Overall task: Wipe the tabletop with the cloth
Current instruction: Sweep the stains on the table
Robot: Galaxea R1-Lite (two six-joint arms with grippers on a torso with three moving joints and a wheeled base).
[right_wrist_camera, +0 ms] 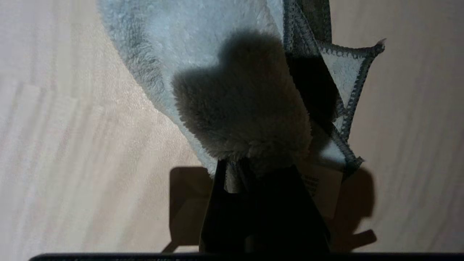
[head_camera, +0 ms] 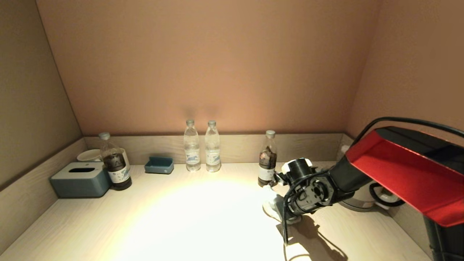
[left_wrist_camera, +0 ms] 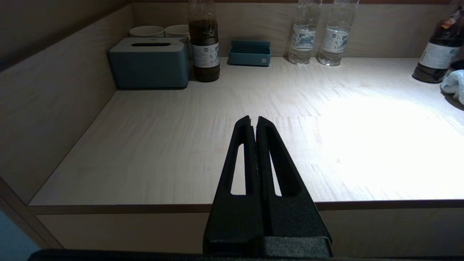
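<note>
Bottles (head_camera: 191,145) number four; right claw (right_wrist_camera: 237,163) pinches one cloth (right_wrist_camera: 232,72)

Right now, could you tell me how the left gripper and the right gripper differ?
The left gripper hangs free at the tabletop's front edge; the right gripper is down at the surface, near a dark bottle. The left gripper's fingers are shut on nothing; the right gripper's are clamped on the cloth. Both have black, tapered fingers.
</note>
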